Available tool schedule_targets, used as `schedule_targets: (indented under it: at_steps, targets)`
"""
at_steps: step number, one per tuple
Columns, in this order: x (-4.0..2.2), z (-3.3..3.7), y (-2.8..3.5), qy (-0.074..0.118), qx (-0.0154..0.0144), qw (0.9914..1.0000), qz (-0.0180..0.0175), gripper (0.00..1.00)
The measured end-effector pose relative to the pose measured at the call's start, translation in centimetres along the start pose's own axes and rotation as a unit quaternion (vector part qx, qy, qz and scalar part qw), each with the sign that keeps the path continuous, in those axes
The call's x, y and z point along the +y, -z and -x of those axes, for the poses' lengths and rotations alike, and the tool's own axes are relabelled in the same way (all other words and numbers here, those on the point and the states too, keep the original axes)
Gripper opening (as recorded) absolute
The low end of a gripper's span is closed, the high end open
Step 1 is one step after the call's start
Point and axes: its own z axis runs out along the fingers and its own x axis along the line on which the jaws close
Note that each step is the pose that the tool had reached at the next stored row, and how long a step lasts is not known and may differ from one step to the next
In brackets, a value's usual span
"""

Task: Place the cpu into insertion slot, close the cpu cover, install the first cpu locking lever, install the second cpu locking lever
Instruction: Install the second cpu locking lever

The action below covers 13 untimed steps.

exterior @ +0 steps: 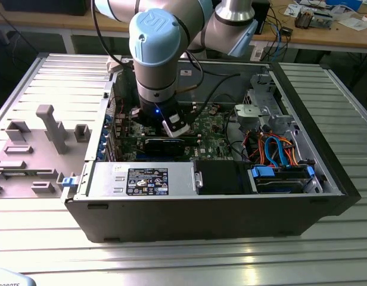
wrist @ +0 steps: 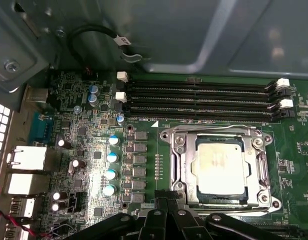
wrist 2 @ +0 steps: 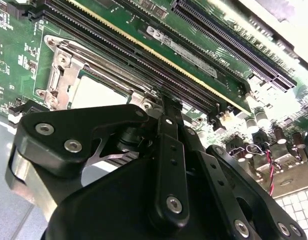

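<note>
Exterior view: arm [exterior: 156, 42] reaching down into an open computer case [exterior: 201, 208], its gripper [exterior: 171, 128] low over the green motherboard [exterior: 216, 137]. Second wrist view: gripper [wrist 2: 166, 112] fingers brought together to a narrow tip with nothing seen between them, that tip just beside the cover [wrist 2: 61, 70] edge, the cpu [wrist 2: 96, 92] seated under it. First wrist view: cpu [wrist: 219, 165] lies in its socket with the cover [wrist: 176, 165] closed down around it, gripper [wrist: 166, 197] tip at the socket's near edge, beside the memory slots [wrist: 199, 100].
</note>
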Motion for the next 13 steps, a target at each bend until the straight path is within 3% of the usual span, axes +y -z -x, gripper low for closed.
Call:
schedule_targets:
  at_steps: [6,11,13]
  targets:
    - [0.08,-0.02,-0.05,0.001,0.0002,1.0,0.0,0.11]
    - [0.27,-0.01,0.58,0.001,0.0002,1.0,0.0,0.11]
    - [0.48,0.01,1.19,0.001,0.0002,1.0,0.0,0.11]
